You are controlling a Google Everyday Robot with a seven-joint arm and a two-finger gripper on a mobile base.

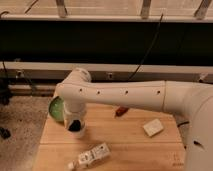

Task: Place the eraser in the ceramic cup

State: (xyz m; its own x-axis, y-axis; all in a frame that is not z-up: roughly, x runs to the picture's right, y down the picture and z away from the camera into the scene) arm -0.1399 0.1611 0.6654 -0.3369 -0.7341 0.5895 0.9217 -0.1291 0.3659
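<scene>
Gripper at left-centre of frame, low over bench, covering ceramic cup; finger state cannot tell. Green bowl just left. White block at right

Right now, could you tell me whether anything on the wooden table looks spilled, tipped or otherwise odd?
Nothing stands out. The gripper hangs over the table's left side beside the green bowl. A small white bottle lies on its side near the front edge, with no spill visible.
</scene>
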